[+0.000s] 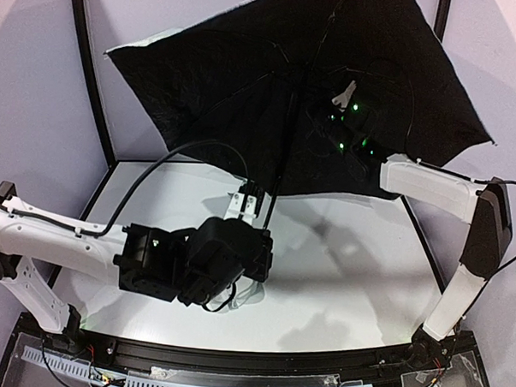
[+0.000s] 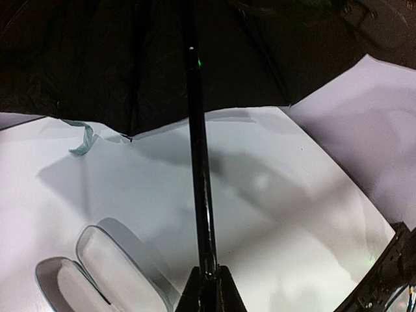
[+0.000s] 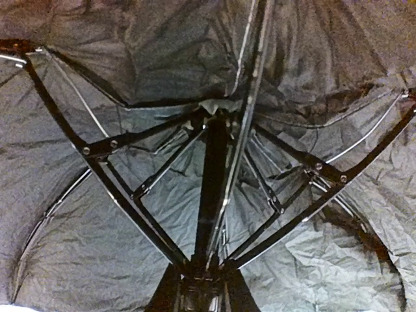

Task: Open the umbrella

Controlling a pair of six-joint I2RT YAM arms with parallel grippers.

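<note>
Two grippers are at one umbrella point(image 1: 246, 82), which stands open with its black lining turned toward the overhead camera.

Left gripper point(image 1: 251, 203): the fingers are drawn together and clamped on the lower end of the thin black shaft point(image 2: 200, 162). In its wrist view the shaft rises straight out from between the fingertips and runs away from them to the canopy point(image 2: 130, 58) well above. The canopy is spread wide and tilted, with its edge held above the white table point(image 1: 349, 275). A pale green strip point(image 2: 82, 140) hangs from the canopy edge, up and to the left of this gripper. A pale two-shell hard case point(image 2: 91, 270) lies open on the table, just left of the fingers.

Right gripper point(image 3: 203, 279): it is up under the canopy, with fingers on either side of the hub where the black stretchers point(image 3: 123, 195) meet the shaft. The fingertips are dark against dark parts, so I cannot tell whether they clamp the hub or stand slightly apart from it. The stretchers fan outward and away from this gripper on both sides. The right arm point(image 1: 430, 184) reaches in from the right, its wrist lost against the lining.
</note>
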